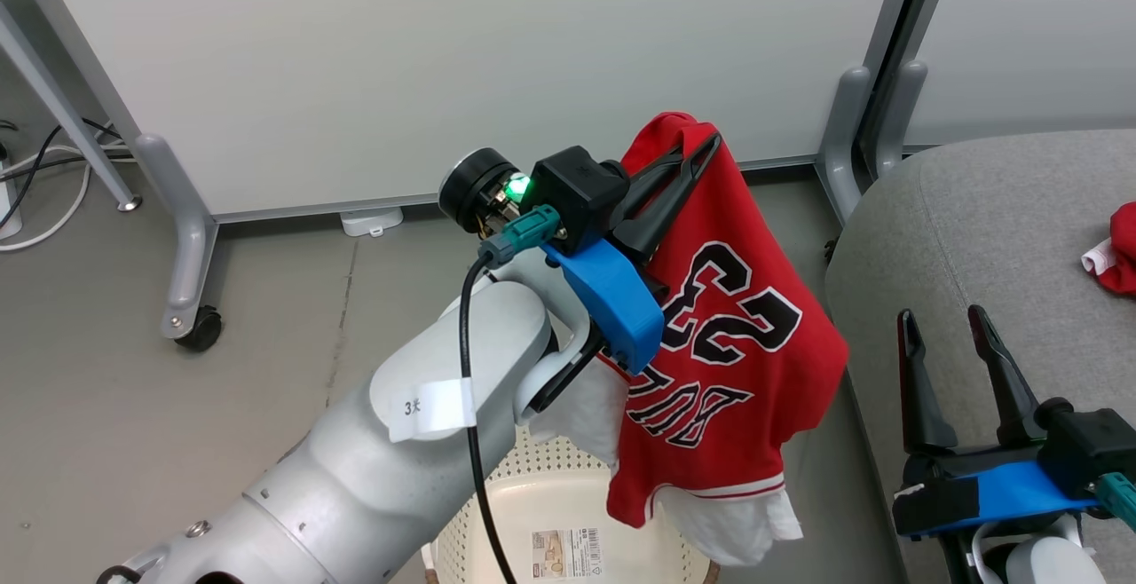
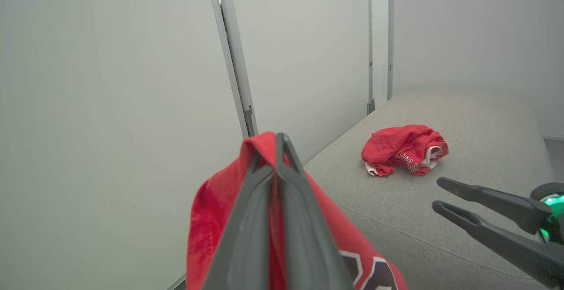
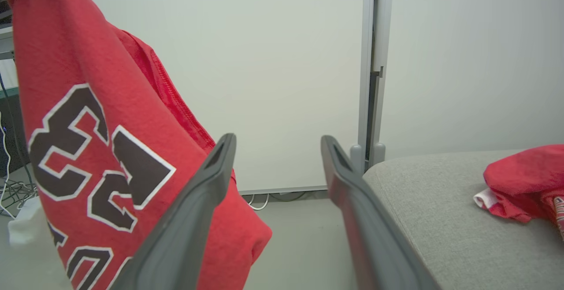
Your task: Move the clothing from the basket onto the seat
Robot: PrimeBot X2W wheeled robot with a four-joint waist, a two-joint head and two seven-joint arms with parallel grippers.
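I count two garments (image 1: 728,318), a jersey (image 3: 88,149) at twelve o'clock and a bundle (image 2: 403,149) at two; one basket (image 1: 550,460); one seat (image 1: 976,238); two panels (image 1: 444,60).

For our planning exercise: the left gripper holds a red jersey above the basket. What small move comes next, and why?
Probably swing the right gripper leftward to grasp the cloth: the jersey hangs pinched over the basket, not yet above the seat.

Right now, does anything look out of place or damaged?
Nothing stands out. The red jersey hangs from the shut left pincer above the basket, its lettering upside down only because of the grip. The other red garment lies crumpled on the seat.
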